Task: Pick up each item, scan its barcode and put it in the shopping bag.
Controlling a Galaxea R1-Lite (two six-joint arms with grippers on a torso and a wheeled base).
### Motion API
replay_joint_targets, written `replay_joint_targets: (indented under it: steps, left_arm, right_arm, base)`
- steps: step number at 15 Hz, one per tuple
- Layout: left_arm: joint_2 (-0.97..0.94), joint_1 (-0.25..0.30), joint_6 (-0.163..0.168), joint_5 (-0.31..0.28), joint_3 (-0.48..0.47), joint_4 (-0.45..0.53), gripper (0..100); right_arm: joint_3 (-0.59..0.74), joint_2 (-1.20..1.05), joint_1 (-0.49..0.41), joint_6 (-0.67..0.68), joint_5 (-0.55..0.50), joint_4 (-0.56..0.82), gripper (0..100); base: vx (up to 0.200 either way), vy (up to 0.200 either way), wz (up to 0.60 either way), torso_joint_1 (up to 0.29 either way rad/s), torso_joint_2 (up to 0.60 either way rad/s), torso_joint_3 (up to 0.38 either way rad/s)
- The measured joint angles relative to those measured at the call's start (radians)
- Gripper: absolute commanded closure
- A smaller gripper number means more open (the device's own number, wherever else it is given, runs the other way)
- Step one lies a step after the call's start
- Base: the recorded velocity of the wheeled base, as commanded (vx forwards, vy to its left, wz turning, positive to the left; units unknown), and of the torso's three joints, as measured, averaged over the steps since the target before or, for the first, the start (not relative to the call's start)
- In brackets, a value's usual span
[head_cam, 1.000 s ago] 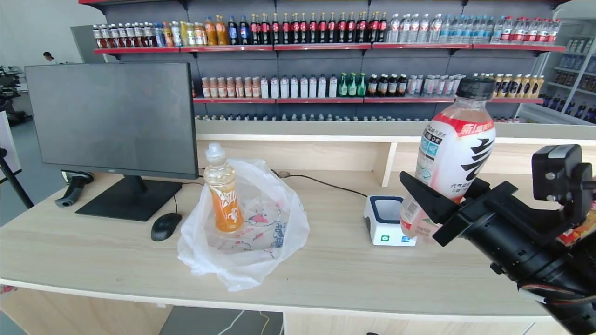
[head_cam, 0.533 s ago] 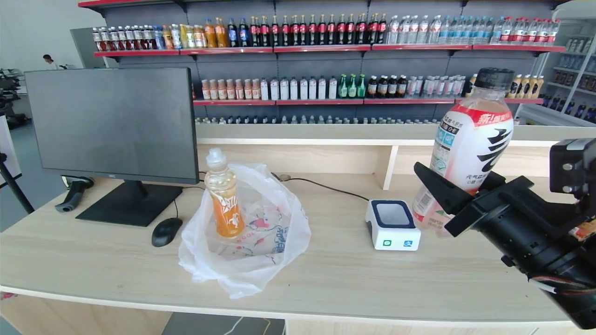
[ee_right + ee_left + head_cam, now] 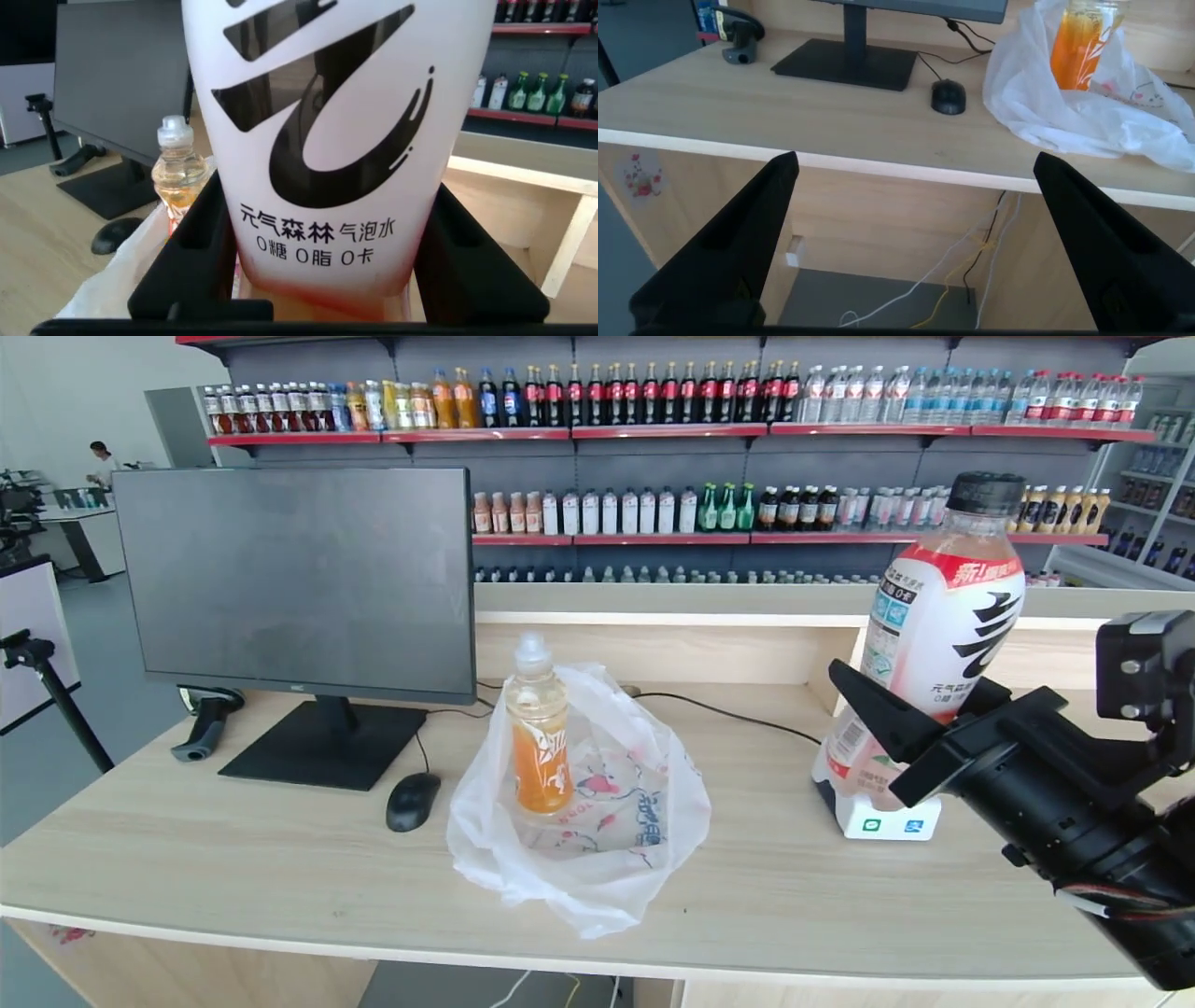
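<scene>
My right gripper (image 3: 934, 709) is shut on a white and pink drink bottle (image 3: 938, 635) with a black cap, held upright above the counter. In the head view the bottle's base covers the top of the small white barcode scanner (image 3: 887, 819). The right wrist view shows the bottle (image 3: 318, 140) close up between the black fingers (image 3: 192, 247). A clear plastic shopping bag (image 3: 597, 840) lies open mid-counter with an orange drink bottle (image 3: 540, 737) standing in it. My left gripper (image 3: 915, 163) is open and holds nothing, low in front of the counter's front edge (image 3: 878, 168).
A dark monitor (image 3: 299, 579) stands at the back left, with a black mouse (image 3: 413, 801) beside its base and a handheld scanner (image 3: 205, 728) further left. A raised wooden ledge (image 3: 653, 616) runs behind the counter. Stocked drink shelves (image 3: 653, 429) fill the background.
The head view has shifted, so the counter's things sit further right in the picture. The held bottle now stands over the scanner; half a second ago it was just right of it.
</scene>
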Motion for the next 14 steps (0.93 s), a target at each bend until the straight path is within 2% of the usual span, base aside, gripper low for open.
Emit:
replay_joint_targets:
  steps: [6, 12, 14]
  left_arm:
    - [0.000, -0.002, 0.003, 0.001, 0.000, -0.001, 0]
    - [0.000, 0.000, 0.004, 0.000, 0.000, -0.001, 0]
    - [0.000, -0.001, 0.004, 0.000, 0.000, 0.000, 0]
  right_arm:
    - [-0.002, 0.008, 0.000, 0.000, 0.002, 0.001, 100]
    - [-0.026, 0.049, -0.003, 0.000, 0.000, -0.003, 100]
    - [-0.050, 0.073, 0.002, 0.000, 0.001, 0.000, 100]
  base:
    - [0.000, 0.000, 0.00, 0.000, 0.00, 0.000]
    - [0.200, 0.000, 0.00, -0.006, 0.00, 0.002]
    - [0.000, 0.000, 0.00, 0.000, 0.00, 0.000]
